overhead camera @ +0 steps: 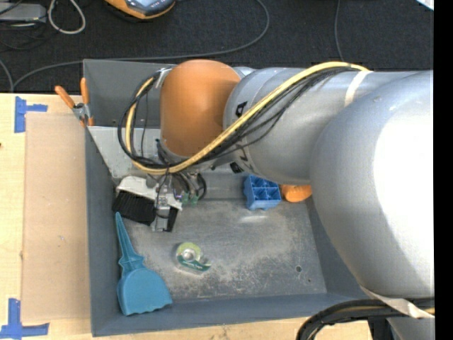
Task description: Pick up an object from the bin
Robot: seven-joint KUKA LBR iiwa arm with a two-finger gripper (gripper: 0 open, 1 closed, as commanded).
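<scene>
Several loose things in the grey bin [269, 257], yes? Where is the gripper [165, 214]?
Low at the bin's left side, touching or just beside a black blocky thing [133, 207] (white piece at its top); whether it is open or closed, I cannot tell
And the risk?
Closing off-centre, it could shove that black thing against the blue long-handled scraper [141, 289] next to it and rise empty
</scene>
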